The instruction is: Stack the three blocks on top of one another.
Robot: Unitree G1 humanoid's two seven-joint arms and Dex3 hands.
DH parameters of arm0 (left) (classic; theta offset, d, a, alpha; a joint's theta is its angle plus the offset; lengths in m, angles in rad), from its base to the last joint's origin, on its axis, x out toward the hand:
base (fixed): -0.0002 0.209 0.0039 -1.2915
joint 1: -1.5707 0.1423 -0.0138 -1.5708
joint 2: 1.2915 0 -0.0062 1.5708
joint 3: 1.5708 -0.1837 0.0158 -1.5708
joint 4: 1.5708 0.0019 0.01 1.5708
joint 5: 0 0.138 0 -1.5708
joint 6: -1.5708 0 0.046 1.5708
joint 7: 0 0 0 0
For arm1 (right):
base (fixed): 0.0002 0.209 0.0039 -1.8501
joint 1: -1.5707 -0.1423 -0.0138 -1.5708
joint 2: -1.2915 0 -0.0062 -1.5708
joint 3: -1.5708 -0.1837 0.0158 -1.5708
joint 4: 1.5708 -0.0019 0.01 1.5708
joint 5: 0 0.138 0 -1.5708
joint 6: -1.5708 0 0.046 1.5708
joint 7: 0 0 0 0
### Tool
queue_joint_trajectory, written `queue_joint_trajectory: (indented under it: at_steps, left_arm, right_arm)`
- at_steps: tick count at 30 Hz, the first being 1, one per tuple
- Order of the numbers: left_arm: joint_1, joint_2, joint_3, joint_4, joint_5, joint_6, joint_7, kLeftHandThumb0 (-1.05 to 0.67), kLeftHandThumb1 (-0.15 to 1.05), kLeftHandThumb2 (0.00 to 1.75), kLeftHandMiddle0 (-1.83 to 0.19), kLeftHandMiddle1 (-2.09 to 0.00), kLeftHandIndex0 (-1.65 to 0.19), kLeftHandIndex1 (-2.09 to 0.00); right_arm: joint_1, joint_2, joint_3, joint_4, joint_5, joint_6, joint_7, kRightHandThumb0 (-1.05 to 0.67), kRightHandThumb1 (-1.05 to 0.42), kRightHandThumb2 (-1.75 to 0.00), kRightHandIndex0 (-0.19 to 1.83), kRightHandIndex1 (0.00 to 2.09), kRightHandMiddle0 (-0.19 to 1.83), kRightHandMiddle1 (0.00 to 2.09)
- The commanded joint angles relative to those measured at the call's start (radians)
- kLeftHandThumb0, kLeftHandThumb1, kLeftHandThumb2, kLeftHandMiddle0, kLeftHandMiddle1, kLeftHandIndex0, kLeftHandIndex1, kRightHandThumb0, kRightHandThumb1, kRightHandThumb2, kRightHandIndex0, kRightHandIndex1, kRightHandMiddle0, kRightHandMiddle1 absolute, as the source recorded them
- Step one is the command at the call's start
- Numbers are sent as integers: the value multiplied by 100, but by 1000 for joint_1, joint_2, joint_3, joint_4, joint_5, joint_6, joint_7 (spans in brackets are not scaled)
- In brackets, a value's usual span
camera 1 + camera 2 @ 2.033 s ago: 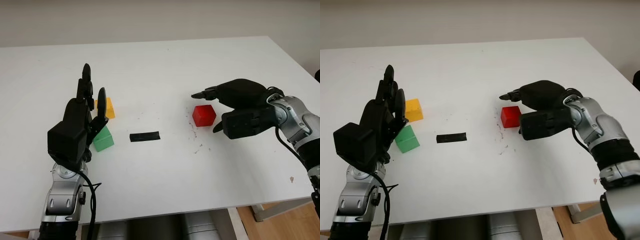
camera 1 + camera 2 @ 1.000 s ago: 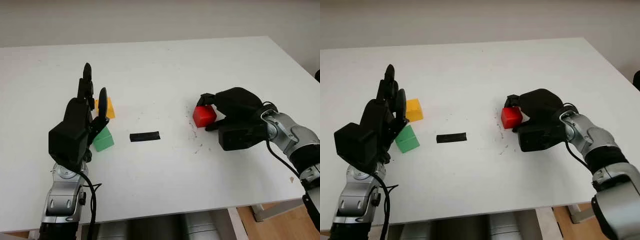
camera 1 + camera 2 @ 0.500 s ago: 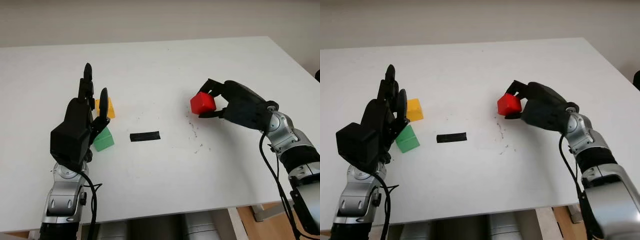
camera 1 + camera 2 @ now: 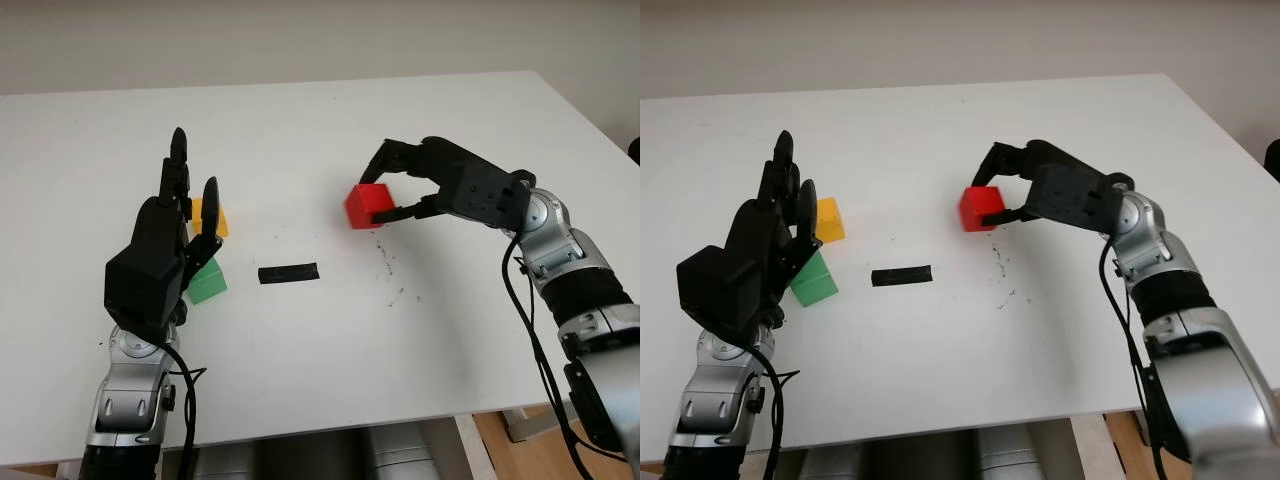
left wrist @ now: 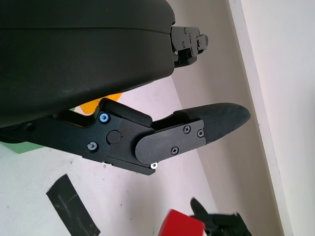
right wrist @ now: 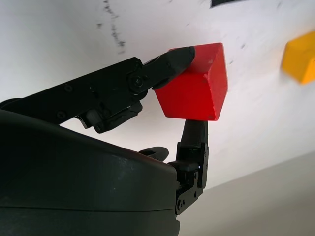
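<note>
The right hand [image 4: 392, 186] is held raised at about 2 o'clock, fingertips pinched on the red block [image 4: 367, 206] (clear of the surface). The left hand [image 4: 165, 245] is held open, upright, at 9 o'clock.

You have three small solid cubes here: one red block [image 4: 367, 206], one yellow block [image 4: 828, 220], one green block [image 4: 814, 280]. Add one flat black strip [image 4: 288, 273], probably tape, one white table [image 4: 330, 120], and two black robot hands.
</note>
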Motion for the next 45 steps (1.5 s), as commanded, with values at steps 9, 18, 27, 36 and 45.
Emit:
queue_joint_trajectory:
  at_steps: [9,18,27,36,45]
  left_arm:
    - [-6,-7,-2,-21,21,6,27,-73,105,69,12,-5,10,-5]
    - [1,-20,6,-38,9,7,34,-72,105,68,12,-6,11,-5]
    - [10,-23,10,-45,-2,4,39,-73,105,66,12,-6,11,-5]
    - [9,-20,12,-42,-13,-5,35,-74,105,66,13,-5,11,-5]
    - [13,-21,8,-46,-5,-4,37,-74,105,66,13,-5,11,-5]
  right_arm:
    - [-123,82,95,-27,-57,-78,104,-44,-92,-5,28,4,43,150]
    - [-160,135,144,41,-108,-142,82,-45,-93,-6,27,5,45,148]
    - [-158,154,156,56,-120,-148,79,-45,-94,-6,26,5,43,150]
    - [-161,169,166,95,-138,-159,53,-45,-95,-5,25,5,41,150]
    - [-162,179,182,146,-165,-180,9,-45,-95,-5,26,6,40,153]
